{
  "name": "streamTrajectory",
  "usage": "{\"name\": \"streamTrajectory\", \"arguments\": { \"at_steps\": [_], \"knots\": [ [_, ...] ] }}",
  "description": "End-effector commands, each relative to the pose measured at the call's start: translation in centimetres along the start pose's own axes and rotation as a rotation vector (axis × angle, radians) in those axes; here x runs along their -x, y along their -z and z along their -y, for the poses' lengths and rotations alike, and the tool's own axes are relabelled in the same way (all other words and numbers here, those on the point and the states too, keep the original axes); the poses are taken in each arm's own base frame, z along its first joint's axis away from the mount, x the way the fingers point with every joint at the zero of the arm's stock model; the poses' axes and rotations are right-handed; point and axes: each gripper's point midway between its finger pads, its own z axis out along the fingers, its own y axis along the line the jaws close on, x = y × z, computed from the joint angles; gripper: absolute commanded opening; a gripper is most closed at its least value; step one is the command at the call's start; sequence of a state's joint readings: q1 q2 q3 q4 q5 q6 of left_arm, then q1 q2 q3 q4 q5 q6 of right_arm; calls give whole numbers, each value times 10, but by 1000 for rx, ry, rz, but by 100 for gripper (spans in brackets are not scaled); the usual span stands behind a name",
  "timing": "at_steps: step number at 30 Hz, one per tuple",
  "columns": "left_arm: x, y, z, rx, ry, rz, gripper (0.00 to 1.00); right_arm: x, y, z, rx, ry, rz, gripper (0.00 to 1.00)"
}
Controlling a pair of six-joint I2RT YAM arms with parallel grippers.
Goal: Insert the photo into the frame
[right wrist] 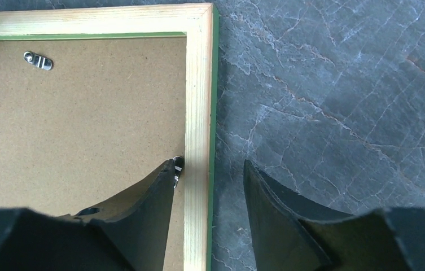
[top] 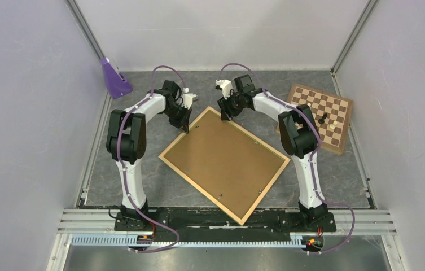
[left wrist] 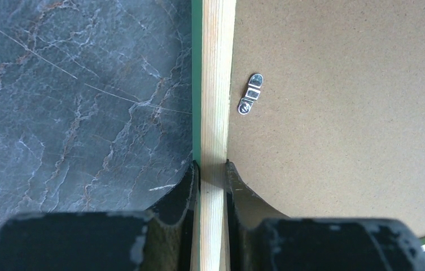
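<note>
The frame [top: 201, 190] lies back face up on the table, turned diagonally, with a brown hardboard panel [top: 224, 161] filling its opening. The photo is out of view. My left gripper [top: 186, 129] is shut on the frame's far-left rail; the left wrist view shows the pale wood rail [left wrist: 217, 84] pinched between the jaws of that gripper [left wrist: 212, 165]. My right gripper [top: 225, 117] is open at the far corner. In the right wrist view it [right wrist: 210, 162] straddles the rail [right wrist: 198, 84], one fingertip on the panel by a metal clip [right wrist: 178, 167].
A chessboard [top: 342, 110] with a black and a white piece lies at the back right. A purple object [top: 115, 79] stands at the back left. Small metal clips [left wrist: 250, 94] [right wrist: 37, 60] sit on the hardboard [right wrist: 86, 124]. Walls enclose the dark marbled table [top: 142, 169].
</note>
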State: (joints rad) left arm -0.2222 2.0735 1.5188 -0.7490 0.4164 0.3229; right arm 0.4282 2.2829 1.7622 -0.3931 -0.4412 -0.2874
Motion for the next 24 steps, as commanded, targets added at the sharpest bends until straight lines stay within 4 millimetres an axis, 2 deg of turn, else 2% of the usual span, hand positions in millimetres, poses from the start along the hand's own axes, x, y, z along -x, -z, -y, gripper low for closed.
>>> {"name": "streamTrajectory", "arguments": {
  "at_steps": [1,11,20,24],
  "knots": [
    [7,6,1,20,19,29,7,13,13,2,-48,3,24,49],
    [10,12,6,20,15,41,7,-4,10,9,-92,22,-14,45],
    [14,17,9,25,12,53,6,17,20,14,-130,8,27,49],
    [14,16,9,25,13,51,7,27,26,9,-117,4,47,50]
  ]
}}
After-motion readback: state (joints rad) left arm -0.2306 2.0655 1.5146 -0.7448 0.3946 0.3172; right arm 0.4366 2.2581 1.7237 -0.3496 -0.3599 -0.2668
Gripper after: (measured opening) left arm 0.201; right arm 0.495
